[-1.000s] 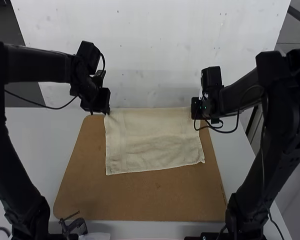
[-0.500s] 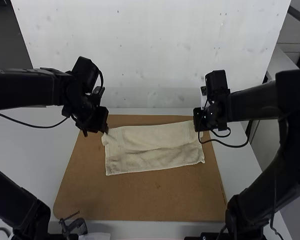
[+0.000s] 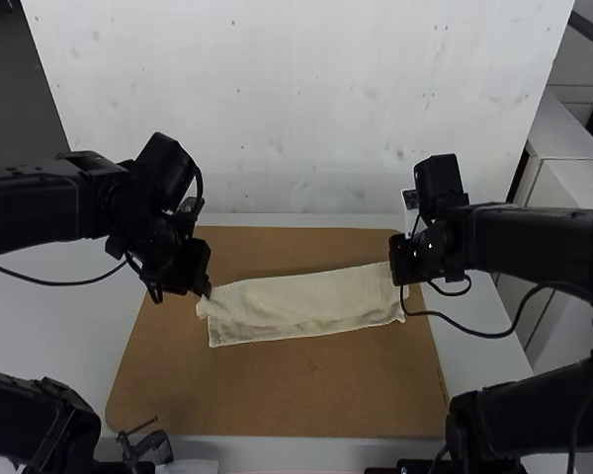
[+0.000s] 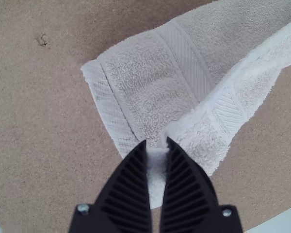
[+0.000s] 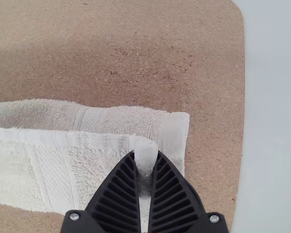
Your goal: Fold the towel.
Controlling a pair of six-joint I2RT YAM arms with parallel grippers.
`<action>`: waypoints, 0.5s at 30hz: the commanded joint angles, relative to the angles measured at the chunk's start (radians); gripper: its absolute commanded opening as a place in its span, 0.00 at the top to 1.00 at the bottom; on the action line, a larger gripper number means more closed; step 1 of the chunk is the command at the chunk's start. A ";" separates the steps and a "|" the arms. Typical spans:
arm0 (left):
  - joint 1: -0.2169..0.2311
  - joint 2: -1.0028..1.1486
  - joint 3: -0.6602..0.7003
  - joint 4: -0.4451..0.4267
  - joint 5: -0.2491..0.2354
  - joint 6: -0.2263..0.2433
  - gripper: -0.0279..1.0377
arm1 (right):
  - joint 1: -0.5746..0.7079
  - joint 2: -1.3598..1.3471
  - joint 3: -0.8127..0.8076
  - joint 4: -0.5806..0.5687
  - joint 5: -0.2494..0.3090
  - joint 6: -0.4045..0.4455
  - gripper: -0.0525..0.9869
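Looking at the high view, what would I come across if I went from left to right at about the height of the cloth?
Left arm → left gripper, holding the towel's left end → the folded-over towel → right gripper, at its right end → right arm.

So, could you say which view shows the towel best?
The high view, since it takes in the towel nearly end to end on the brown board. The left wrist view shows one end in the left gripper; the right wrist view, the other in the right gripper.
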 commanded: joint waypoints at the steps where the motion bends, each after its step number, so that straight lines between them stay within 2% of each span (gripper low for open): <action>1: -0.007 -0.020 -0.018 -0.004 -0.034 -0.024 0.96 | -0.003 -0.013 -0.004 0.013 -0.001 -0.009 0.93; 5: -0.003 0.052 -0.030 0.016 -0.063 -0.015 0.96 | -0.006 0.038 -0.007 0.039 0.011 -0.008 0.93; 15: 0.051 0.256 0.016 0.149 -0.066 0.051 0.96 | -0.031 0.179 0.007 0.133 0.040 -0.001 0.93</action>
